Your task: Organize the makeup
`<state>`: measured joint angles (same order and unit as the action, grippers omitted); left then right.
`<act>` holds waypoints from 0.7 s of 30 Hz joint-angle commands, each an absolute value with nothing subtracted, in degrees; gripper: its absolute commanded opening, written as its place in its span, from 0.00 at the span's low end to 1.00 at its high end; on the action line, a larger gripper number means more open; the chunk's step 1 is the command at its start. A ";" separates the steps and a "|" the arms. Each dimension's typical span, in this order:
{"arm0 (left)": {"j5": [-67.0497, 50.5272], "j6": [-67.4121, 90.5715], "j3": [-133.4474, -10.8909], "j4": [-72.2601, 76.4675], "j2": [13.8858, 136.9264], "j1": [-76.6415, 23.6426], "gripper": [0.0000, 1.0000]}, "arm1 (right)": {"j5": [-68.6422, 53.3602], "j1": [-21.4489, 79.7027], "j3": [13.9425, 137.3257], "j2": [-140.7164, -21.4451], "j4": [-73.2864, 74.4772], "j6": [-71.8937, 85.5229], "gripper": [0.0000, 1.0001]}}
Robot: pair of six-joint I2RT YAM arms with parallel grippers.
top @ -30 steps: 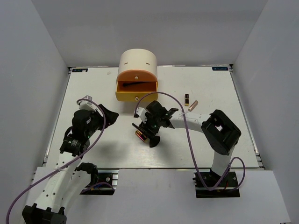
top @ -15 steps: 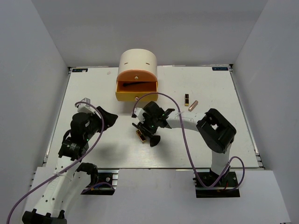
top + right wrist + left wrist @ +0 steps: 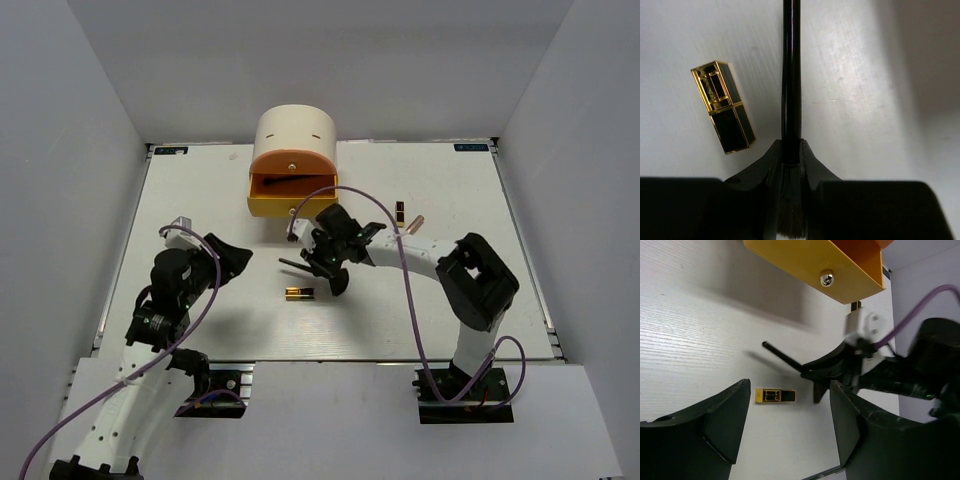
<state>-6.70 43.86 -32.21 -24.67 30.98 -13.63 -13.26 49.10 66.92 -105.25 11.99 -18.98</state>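
So from overhead, the right tool (image 3: 322,268) is clamped on a thin black brush (image 3: 294,264), with the handle poking out to its left, just above the bench (image 3: 200,200). A gold-and-black lipstick (image 3: 298,293) lies flat just beside that tool, on the side toward the arm bases, not touching it. Beyond the tool, on the far side, sits the cream box (image 3: 293,130) with its orange drawer (image 3: 292,205) pulled open and a second black brush (image 3: 286,183) lying inside. Off to the tool's right are a small dark-and-gold stick (image 3: 400,211) and a pinkish stick (image 3: 413,224), close together. The left tool (image 3: 236,258) hangs well apart on the left, holding nothing.
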 commanded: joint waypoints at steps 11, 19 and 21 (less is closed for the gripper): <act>-7.29 49.56 -29.01 -21.45 29.10 -13.97 0.72 | -28.74 43.68 90.42 -91.05 20.46 -34.00 0.00; -11.24 49.57 -28.56 -18.46 31.37 -13.97 0.71 | -26.98 41.84 99.92 -99.74 16.62 -45.61 0.00; -11.69 49.22 -29.62 -18.98 31.99 -13.97 0.71 | -26.72 41.23 102.56 -103.35 17.31 -46.14 0.00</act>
<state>-9.67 49.47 -28.34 -20.12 31.33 -13.74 -27.20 42.06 99.88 -98.37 17.12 -41.56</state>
